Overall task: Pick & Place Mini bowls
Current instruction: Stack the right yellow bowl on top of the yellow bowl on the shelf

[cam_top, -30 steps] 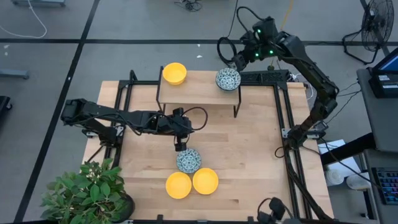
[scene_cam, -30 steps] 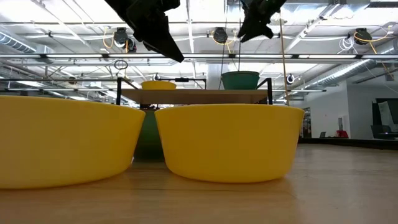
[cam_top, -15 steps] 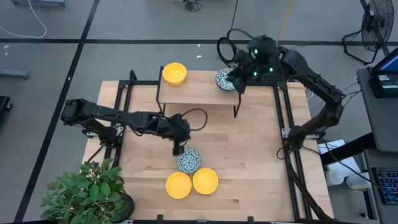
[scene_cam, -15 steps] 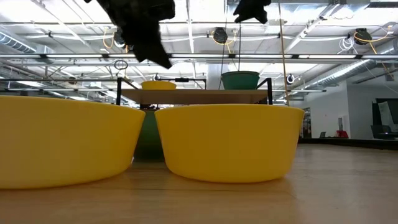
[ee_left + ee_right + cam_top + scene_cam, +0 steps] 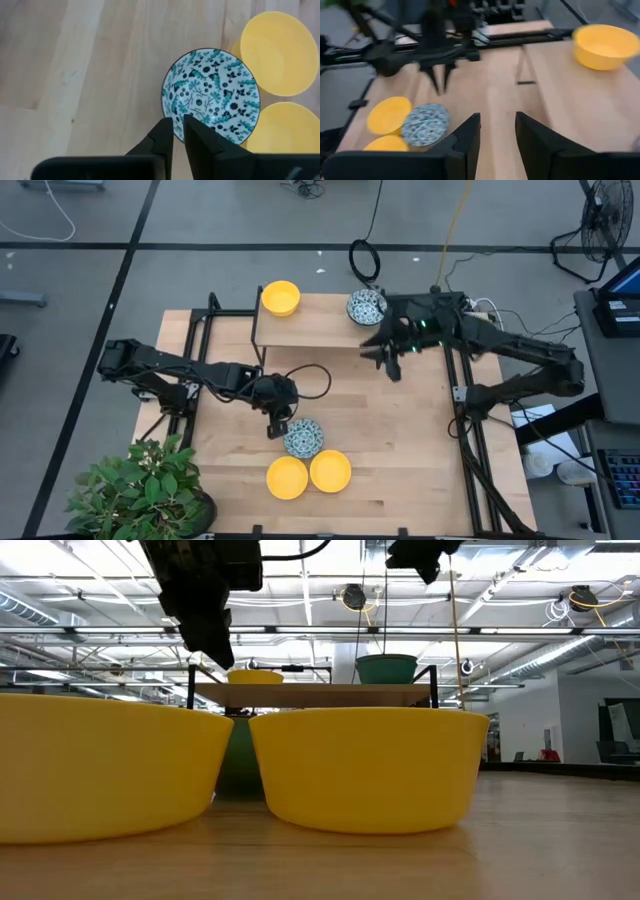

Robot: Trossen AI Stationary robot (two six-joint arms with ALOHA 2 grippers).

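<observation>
1. Wooden table [image 5: 400, 430] is seen from above with a raised shelf [image 5: 320, 330] along its far edge; grey floor surrounds it, and a potted plant [image 5: 140, 485] stands at the near left corner.
2. On the shelf, a yellow bowl [image 5: 280, 297] is seen at the left end and a patterned bowl [image 5: 366, 307] at the right end.
3. Below the shelf, near the table's front edge, a second patterned bowl [image 5: 303, 437] is seen, with two yellow bowls [image 5: 309, 474] side by side just nearer the front edge and close against it.
4. In the low view the two front yellow bowls fill the foreground and partly hide the patterned one behind them; the shelf [image 5: 315, 692] and its two bowls are visible only beyond. A ceiling of pipes and lamps is shown there, unseen from above.
5. Open bare wood is noted between the shelf and the front bowls, and across the whole right half of the table.
6. Left gripper [image 5: 178, 131] is held over the rim of the floor-level patterned bowl [image 5: 211, 95], on the shelf side; its fingers are nearly together with a thin gap, nothing gripped.
7. Right gripper [image 5: 392, 368] hangs just in front of the shelf's right end; its fingers [image 5: 465, 137] stand apart, empty.
</observation>
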